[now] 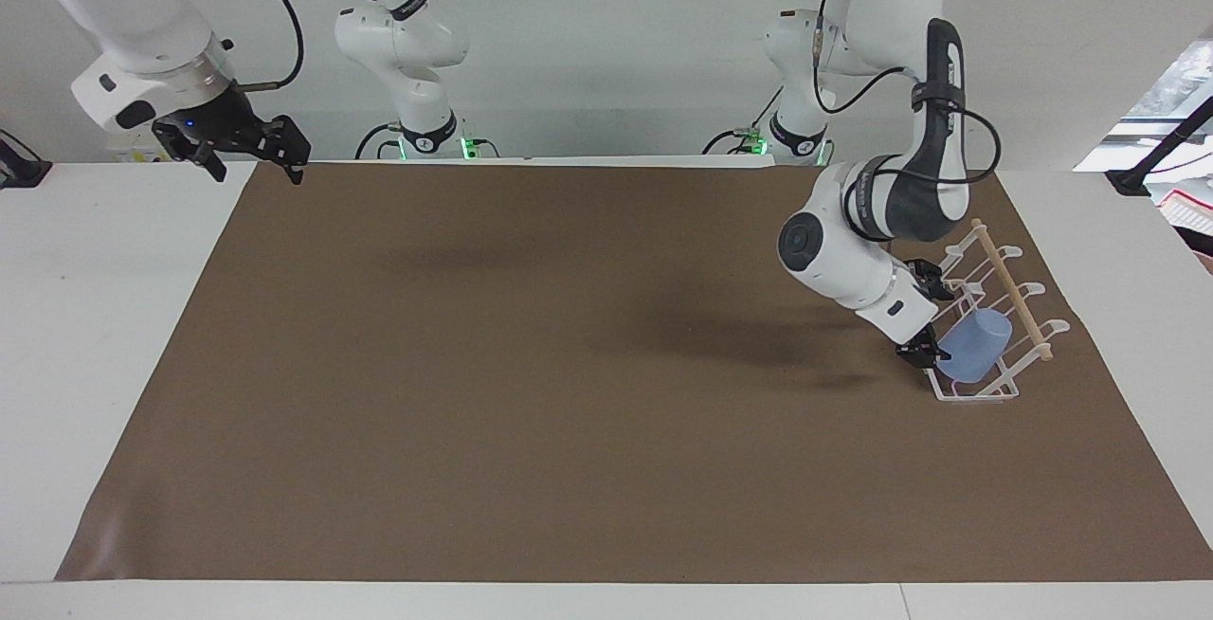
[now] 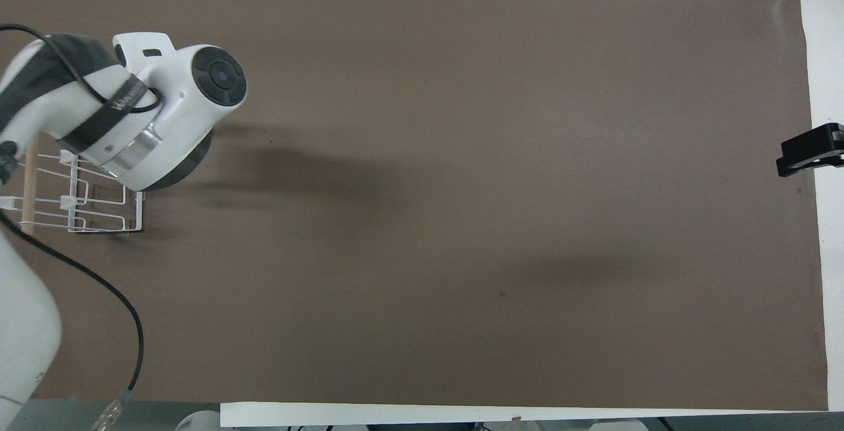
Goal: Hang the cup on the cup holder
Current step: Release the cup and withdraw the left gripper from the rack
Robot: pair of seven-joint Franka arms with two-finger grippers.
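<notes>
Cup (image 1: 976, 345) tilted on cup holder (image 1: 995, 302) (mouth down), left gripper (image 1: 926, 312) released

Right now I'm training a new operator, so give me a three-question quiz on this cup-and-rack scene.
1. True or false: the cup rests on the rack.
2. Which claw is beside the cup? A) left B) right
3. Fill in: the left claw is ____ (open/shut).

Key: 1 true; 2 A; 3 open. The right claw waits over the mat's edge at the right arm's end of the table.
</notes>
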